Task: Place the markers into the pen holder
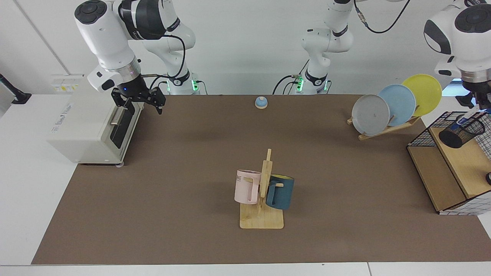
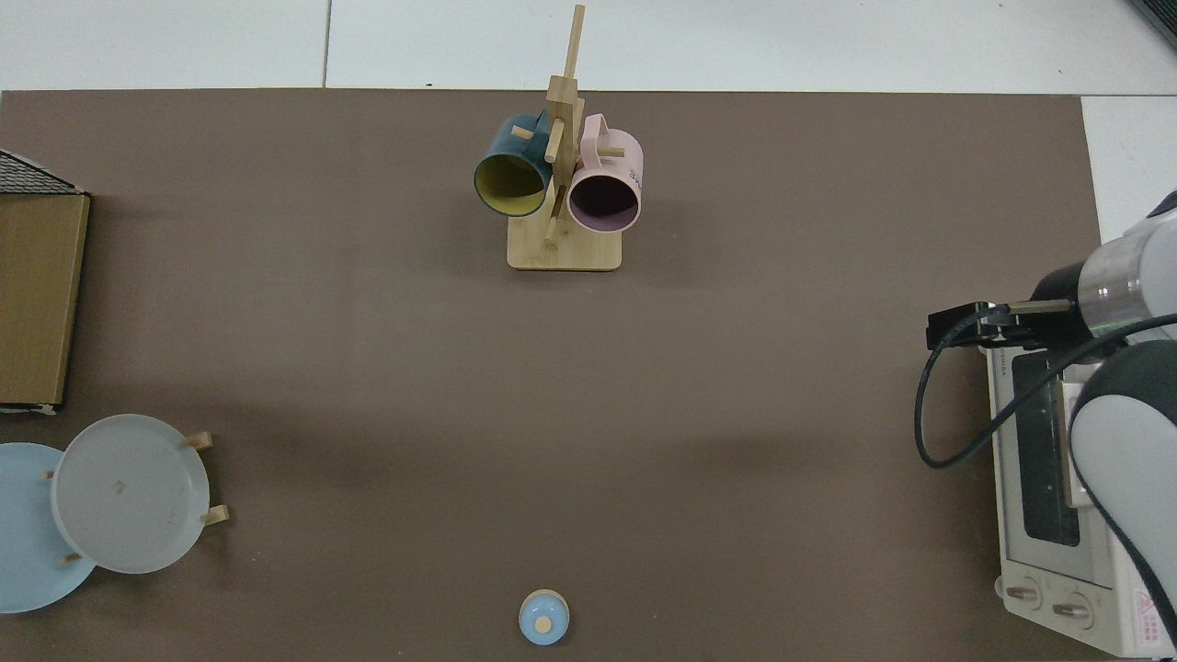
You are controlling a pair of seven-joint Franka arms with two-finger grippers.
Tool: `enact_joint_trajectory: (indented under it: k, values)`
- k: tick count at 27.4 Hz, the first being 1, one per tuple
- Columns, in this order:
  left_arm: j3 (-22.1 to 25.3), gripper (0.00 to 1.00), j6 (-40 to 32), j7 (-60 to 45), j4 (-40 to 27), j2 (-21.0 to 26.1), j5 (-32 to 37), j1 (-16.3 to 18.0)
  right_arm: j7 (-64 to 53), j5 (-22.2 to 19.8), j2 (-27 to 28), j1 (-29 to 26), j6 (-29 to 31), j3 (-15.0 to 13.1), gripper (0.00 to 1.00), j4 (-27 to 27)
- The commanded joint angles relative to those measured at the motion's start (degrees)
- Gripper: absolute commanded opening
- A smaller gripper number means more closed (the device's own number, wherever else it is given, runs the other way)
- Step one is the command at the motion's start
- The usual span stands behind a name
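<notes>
Holding the marker [image 1: 465,118] clamped above the pen holder's [image 1: 461,132] rim, the left gripper [image 1: 480,106] hangs there, while the right gripper [image 1: 140,102] waits spread apart beside the toaster oven [image 1: 90,119].

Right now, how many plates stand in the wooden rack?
3. In the facing view the grey plate stands nearest the table's middle, the light blue plate behind it, the yellow plate furthest toward the wire basket. No more show.
</notes>
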Motion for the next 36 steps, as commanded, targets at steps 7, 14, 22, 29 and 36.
enact_joint_trajectory:
  k: [7,14,22,29,36]
  values:
    - [0.35,0.0,3.84,6.09,6.34,4.77,2.27,3.34,-1.29,-0.6,-0.67,-1.24,-1.33,0.65,1.0,-0.11]
    - [0.52,0.0,3.58,8.03,5.99,4.24,2.44,4.14,-1.03,-0.43,-1.72,-1.06,-2.91,0.21,1.0,-0.2]
    - [2.2,0.0,2.79,8.03,3.79,4.07,2.27,4.14,-0.76,0.45,-2.16,-1.06,-1.15,0.29,1.0,-0.37]
    - [2.2,0.0,1.47,8.03,1.51,3.63,1.92,3.87,-0.76,0.45,-2.16,-1.06,-1.15,0.21,1.0,-0.37]
    - [2.2,0.0,1.73,7.5,-1.66,2.49,1.56,3.87,-0.76,0.45,-2.08,-1.06,-1.15,0.29,1.0,-0.37]
